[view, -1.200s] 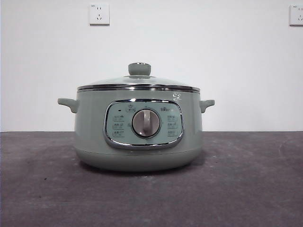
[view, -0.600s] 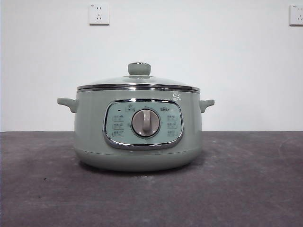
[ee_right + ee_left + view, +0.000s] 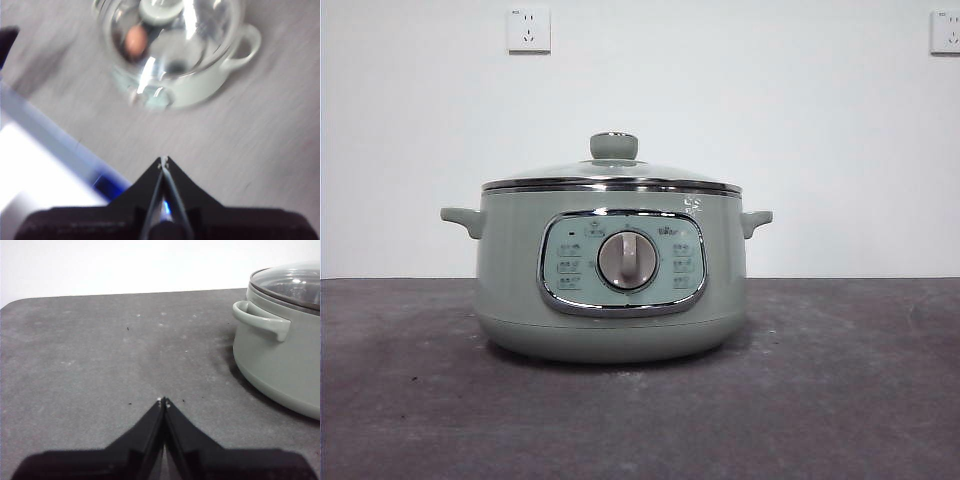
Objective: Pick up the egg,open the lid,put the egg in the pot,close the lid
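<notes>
White wall with two sockets is rising behind a dark grey counter. Standing at the centre of the counter is the pot, sage green, its control panel and grey dial facing the front camera. The lid is sitting closed on the pot's rim, with the pale green knob standing upright on top.

Right wrist view, blurred: the egg is lying inside the pot, showing through the glass lid as a brown-orange oval beside the knob. The right claw is hanging above the counter, apart from the pot, its jaws pressed together and gripping nothing.

Left wrist view: the left claw is hanging over bare counter, jaws likewise closed tip to tip and empty, with the pot and one side handle off to one side.
</notes>
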Tool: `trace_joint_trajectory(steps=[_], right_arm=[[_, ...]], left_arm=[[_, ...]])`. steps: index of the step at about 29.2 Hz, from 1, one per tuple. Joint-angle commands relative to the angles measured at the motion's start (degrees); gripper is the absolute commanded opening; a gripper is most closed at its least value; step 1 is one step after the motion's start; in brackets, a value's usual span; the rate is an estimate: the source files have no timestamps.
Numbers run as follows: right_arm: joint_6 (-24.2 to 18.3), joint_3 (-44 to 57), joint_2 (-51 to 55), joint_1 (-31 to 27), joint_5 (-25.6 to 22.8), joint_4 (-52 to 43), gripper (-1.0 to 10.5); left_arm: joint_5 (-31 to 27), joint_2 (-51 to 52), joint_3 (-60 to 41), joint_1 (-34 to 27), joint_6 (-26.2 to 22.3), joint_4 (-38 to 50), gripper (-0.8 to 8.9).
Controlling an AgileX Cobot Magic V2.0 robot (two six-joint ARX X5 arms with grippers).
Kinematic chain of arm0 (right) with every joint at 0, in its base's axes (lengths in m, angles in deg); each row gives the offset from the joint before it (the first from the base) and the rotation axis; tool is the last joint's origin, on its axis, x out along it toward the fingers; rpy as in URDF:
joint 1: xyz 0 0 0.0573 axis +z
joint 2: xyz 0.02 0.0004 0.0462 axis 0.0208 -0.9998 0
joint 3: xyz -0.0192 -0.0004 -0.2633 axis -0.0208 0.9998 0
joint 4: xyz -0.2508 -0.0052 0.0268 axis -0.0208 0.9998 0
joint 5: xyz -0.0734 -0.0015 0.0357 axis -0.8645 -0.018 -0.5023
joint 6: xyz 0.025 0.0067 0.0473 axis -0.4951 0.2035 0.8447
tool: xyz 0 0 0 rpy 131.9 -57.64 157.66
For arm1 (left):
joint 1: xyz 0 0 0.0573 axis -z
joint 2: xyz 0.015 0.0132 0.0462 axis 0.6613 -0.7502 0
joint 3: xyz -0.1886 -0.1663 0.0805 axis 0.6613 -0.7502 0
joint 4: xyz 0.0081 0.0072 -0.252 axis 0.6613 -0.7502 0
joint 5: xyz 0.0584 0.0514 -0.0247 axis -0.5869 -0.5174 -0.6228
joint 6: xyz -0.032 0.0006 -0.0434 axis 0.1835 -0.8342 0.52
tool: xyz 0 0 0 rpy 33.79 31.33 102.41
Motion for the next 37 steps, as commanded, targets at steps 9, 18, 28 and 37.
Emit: trace_joint_trajectory(steps=[9,18,28,37], right_arm=[[0.2,35.8,28.3,-22.2,8.7,-45.5,0.0],[0.8,64.1,44.2,-23.9,8.4,-64.0,0.0],[2.3,81.3,54.3,-23.9,8.2,-67.3,0.0],[4.0,88.8,59.6,-23.9,8.2,-66.9,0.0]], left_arm=[[-0.2,0.2,-0.8,-0.1,0.5,0.1,-0.04],[-0.2,0.2,-0.8,-0.1,0.5,0.1,-0.04],[-0.2,0.2,-0.8,-0.1,0.5,0.1,-0.04],[-0.2,0.2,-0.8,-0.1,0.5,0.1,-0.03]])
